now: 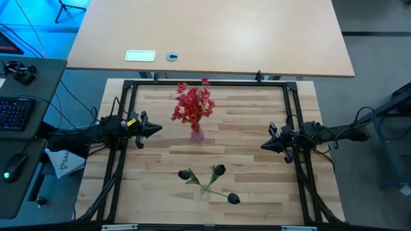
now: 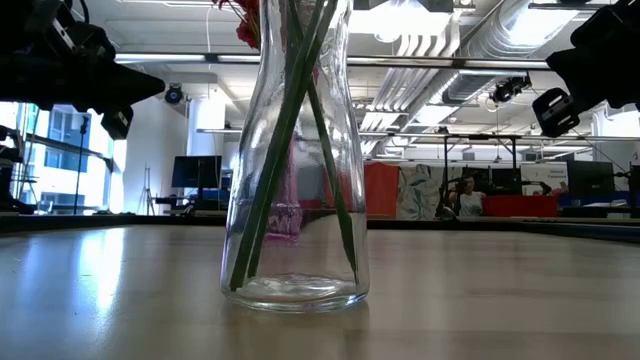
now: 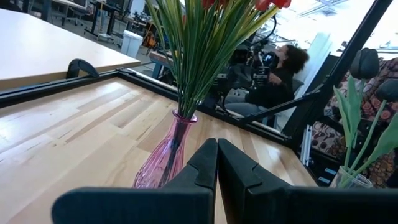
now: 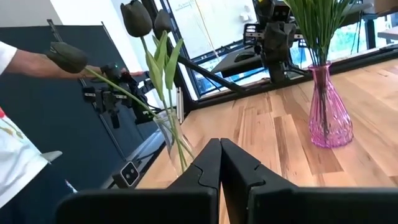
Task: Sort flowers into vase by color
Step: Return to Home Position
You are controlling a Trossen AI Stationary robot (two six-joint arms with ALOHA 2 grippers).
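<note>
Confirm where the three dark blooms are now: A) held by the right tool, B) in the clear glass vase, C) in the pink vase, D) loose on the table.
B: the dark blooms stand on green stalks in the clear glass vase, while the pink vase holds only red flowers.

Red flowers upright in pink vase, dark blooms in clear vase

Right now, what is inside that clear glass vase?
Three green stalks stand in the clear vase, reaching its base and carrying dark blooms. Whether it holds water cannot be told.
</note>
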